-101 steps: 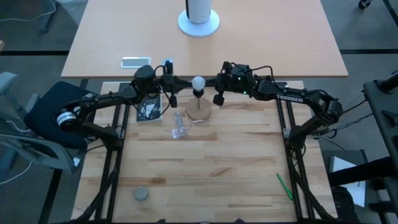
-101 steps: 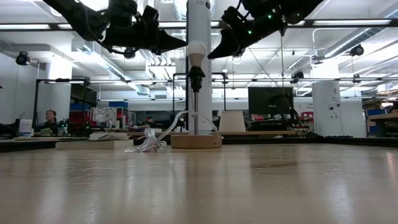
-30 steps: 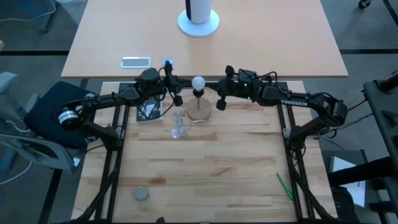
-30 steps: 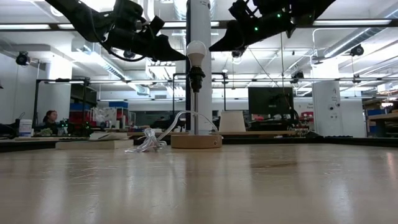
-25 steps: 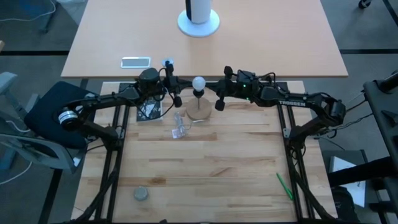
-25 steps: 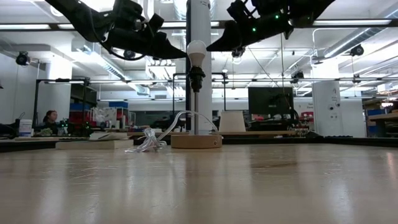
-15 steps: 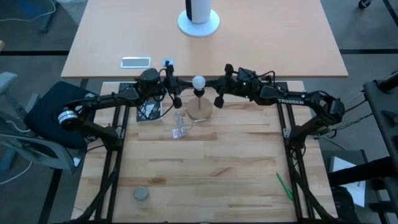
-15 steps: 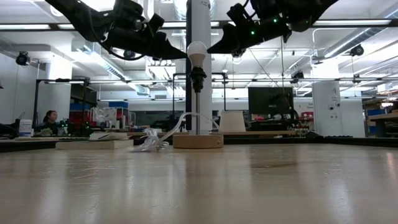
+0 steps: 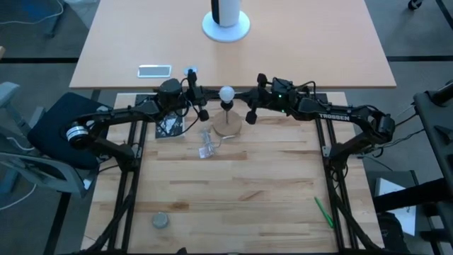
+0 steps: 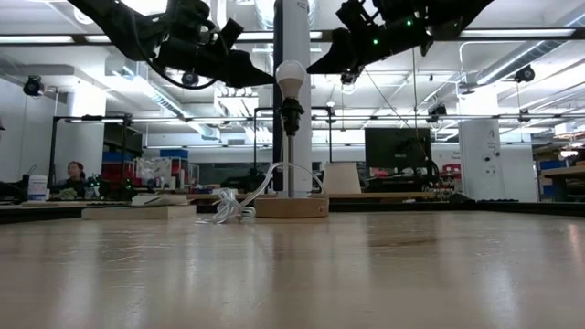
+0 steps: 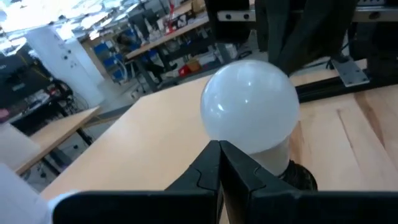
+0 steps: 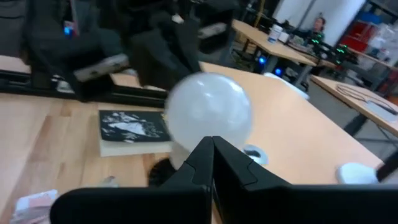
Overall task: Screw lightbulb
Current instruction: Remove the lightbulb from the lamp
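Quick tally from what we can see:

- 1 lightbulb (image 9: 226,93), sat on 1 round wooden lamp base (image 9: 226,127)
- 2 arms, so 2 grippers: left gripper (image 9: 197,105), right gripper (image 9: 252,108)
- 1 bundled clear lamp cord (image 9: 204,148)
- 1 thick black-topped book or box
- 1 phone (image 9: 154,70) on far table
- 1 white cylinder stand (image 9: 226,20), also far table
- 1 small grey round thing (image 9: 161,221), near left
- 1 green pen (image 9: 323,212), near right

We count 2 tables: slatted wood table (image 9: 248,191), plain tan table (image 9: 304,42) behind.
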`<action>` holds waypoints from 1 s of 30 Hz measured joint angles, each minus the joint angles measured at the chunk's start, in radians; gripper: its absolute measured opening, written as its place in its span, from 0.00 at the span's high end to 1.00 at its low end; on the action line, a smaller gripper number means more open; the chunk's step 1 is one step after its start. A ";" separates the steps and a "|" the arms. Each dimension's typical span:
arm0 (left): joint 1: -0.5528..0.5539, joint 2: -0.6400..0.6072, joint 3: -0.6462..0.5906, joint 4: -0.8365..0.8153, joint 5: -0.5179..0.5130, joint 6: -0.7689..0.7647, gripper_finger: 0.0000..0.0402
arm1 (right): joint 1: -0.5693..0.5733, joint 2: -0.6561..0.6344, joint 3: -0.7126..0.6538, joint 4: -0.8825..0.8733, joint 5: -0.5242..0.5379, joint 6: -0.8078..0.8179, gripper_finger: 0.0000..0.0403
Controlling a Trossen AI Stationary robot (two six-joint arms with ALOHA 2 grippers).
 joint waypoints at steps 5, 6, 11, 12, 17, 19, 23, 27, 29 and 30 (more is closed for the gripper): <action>0.002 0.011 0.000 0.022 0.028 0.006 1.00 | -0.001 0.020 0.000 0.023 -0.007 0.007 1.00; 0.001 0.012 0.000 0.021 0.028 0.006 1.00 | -0.001 0.024 0.000 0.028 -0.007 0.007 1.00; 0.003 0.012 0.000 0.017 0.109 -0.017 1.00 | -0.001 0.028 0.000 0.029 -0.002 0.008 1.00; 0.002 0.012 0.000 0.016 0.117 -0.023 1.00 | -0.001 0.028 0.000 0.027 0.003 0.008 1.00; -0.004 0.005 0.000 0.005 0.209 -0.039 1.00 | -0.007 0.028 0.000 0.031 0.024 0.009 1.00; -0.006 -0.002 0.000 -0.005 0.217 -0.039 1.00 | -0.006 0.028 0.000 0.034 0.024 0.009 1.00; -0.003 -0.015 0.000 -0.003 0.192 -0.039 1.00 | -0.004 0.025 0.000 0.017 0.051 0.008 1.00; -0.003 -0.029 0.000 -0.004 0.079 -0.028 1.00 | -0.002 0.012 0.000 0.003 0.057 0.011 1.00; -0.001 -0.028 0.000 -0.006 0.009 -0.028 1.00 | 0.001 0.007 0.000 0.007 0.051 0.010 1.00; 0.001 -0.026 0.000 -0.005 -0.016 -0.027 1.00 | 0.001 0.003 0.000 0.006 0.046 0.010 1.00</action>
